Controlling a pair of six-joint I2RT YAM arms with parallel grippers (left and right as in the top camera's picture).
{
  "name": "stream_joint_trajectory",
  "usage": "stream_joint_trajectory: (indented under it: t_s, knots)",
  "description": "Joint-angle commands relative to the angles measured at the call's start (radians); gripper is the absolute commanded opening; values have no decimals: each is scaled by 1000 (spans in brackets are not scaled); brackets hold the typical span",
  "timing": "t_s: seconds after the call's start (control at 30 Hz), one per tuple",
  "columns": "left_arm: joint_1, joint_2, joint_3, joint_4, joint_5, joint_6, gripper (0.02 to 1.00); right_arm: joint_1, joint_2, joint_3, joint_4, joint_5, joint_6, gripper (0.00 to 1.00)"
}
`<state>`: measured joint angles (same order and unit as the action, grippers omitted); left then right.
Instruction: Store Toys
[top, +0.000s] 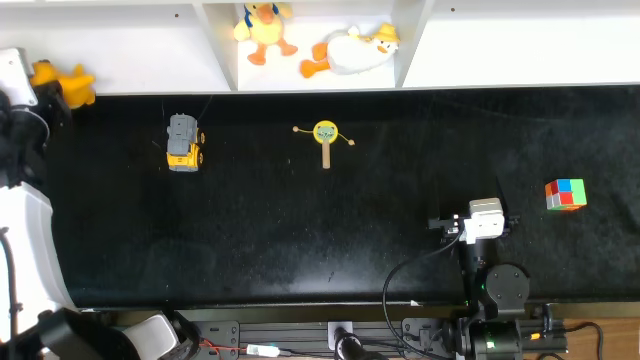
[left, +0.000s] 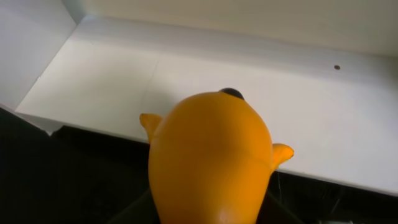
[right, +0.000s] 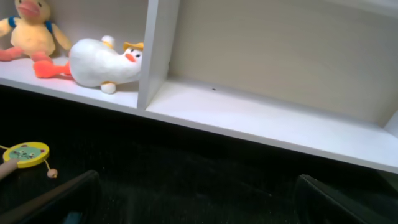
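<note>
**Where the cameras look**

The top view looks straight down on the black counter (top: 300, 230), with the white shelf (top: 500, 60) along its far edge. The left wrist view sits close behind an orange toy (left: 211, 162), facing the shelf's left bay. The right wrist view looks low across the counter, sharing the white duck (right: 102, 62) and yellow rattle (right: 25, 154) with the top view.

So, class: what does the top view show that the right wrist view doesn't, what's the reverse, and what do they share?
Top view adds the toy truck, the colour cube and the orange toy at far left. Right wrist view adds the shelf's back wall. Both show the yellow duck, the white duck and the rattle drum.
</note>
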<state>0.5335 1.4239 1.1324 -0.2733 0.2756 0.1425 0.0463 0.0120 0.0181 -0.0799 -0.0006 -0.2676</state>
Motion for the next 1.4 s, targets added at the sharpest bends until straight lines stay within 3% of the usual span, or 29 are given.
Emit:
stream_joint_trajectory:
  t_s: [0.03, 0.57, 1.4]
  knots:
    - [-3, 70, 17, 56, -20, -88, 277, 6, -8, -14, 5, -9, -6, 993]
    - [-6, 222, 198, 24, -56, -85, 283, 6, -8, -14, 5, -9, -6, 993]
    - [-58, 332, 206, 85, -69, -84, 314, 6, -8, -14, 4, -9, -6, 993]
